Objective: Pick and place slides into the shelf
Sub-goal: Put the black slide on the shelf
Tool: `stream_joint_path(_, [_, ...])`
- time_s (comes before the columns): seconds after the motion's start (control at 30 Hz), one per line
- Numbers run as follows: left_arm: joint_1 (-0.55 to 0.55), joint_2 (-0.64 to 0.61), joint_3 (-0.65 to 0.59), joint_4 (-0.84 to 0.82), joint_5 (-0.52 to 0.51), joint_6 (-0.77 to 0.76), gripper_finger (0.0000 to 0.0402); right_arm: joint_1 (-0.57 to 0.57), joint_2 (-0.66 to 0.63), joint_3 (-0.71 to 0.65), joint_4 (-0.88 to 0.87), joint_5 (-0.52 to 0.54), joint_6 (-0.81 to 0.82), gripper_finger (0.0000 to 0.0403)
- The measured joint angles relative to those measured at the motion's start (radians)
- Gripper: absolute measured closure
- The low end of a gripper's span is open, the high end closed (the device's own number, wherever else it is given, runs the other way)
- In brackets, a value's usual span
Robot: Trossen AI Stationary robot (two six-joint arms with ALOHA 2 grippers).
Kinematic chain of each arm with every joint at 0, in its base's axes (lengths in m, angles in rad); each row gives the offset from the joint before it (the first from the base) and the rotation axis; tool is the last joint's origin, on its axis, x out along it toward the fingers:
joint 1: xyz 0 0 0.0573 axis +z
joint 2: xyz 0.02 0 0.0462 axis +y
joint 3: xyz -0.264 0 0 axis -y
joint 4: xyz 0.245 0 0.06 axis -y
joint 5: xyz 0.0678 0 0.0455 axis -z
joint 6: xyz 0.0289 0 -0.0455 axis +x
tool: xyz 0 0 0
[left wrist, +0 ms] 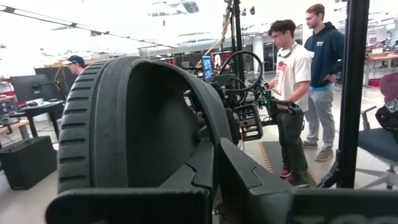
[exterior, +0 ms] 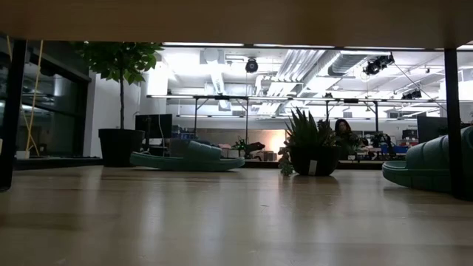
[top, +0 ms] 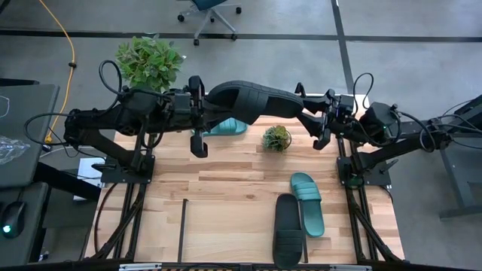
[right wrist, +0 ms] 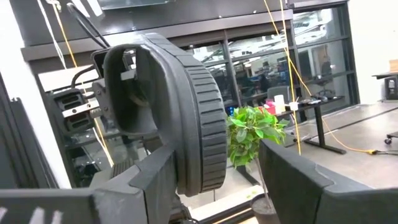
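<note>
High view, table: the light-wood tabletop (top: 226, 188) in its black frame fills the middle, both dark arms meeting over its far edge.
Shelf: from where I stand I cannot pick out the rod-framed bay for certain; the low view looks along a wooden floor under a wooden top, which may be it.
Black slide held aloft: a black rubber slide sandal (top: 252, 102) hangs between the two arms, clear of the wood.
Left gripper (top: 197, 113): fingers clamped on the strap edge of that sandal, its ribbed sole filling the left wrist view.
Right gripper (top: 316, 120): fingers part open at the other end.
Slides on the table: a second black slide (top: 288, 229) and a teal green rubber slide (top: 309, 203) lie just beside each other near the front right; another teal slide (top: 228, 128) lies under the arms.
Small potted plant (top: 276, 138): sits near the far edge, between the grippers.
Step in hand: I judge this a handover of the black sandal.
Next move: the right gripper likely must close and the left let go so the right can lower the sandal into the shelf, clear of the plant.
</note>
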Motion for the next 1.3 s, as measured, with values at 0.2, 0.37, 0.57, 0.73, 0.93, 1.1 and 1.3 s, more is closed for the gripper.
stream_joint_path(0.2, [0.000, 0.000, 0.000, 0.001, 0.000, 0.000, 0.0401, 0.000, 0.000, 0.000, 0.000, -0.024, 0.000, 0.0204])
stream_joint_path(0.37, [0.000, 0.000, 0.000, 0.001, 0.000, -0.001, 0.0401, 0.000, 0.000, 0.000, 0.000, -0.045, 0.000, 0.0245])
stream_joint_path(0.57, [0.000, 0.000, 0.000, 0.001, 0.000, -0.003, 0.0401, 0.000, 0.000, 0.000, 0.000, -0.076, 0.000, 0.0302])
stream_joint_path(0.73, [0.000, 0.007, 0.000, 0.006, -0.001, -0.010, 0.0401, 0.000, -0.002, 0.000, 0.000, -0.076, 0.000, 0.0332])
stream_joint_path(0.93, [0.000, 0.021, 0.001, 0.007, -0.004, -0.025, 0.0401, -0.001, -0.003, 0.000, -0.001, -0.072, 0.000, 0.0342])
stream_joint_path(1.1, [0.000, 0.022, 0.001, 0.005, -0.004, -0.026, 0.0401, -0.001, -0.003, 0.000, 0.000, -0.070, -0.001, 0.0343])
stream_joint_path(1.3, [0.000, 0.016, 0.000, -0.002, -0.013, 0.007, 0.0388, 0.008, -0.019, 0.000, -0.006, -0.036, -0.023, 0.0343])
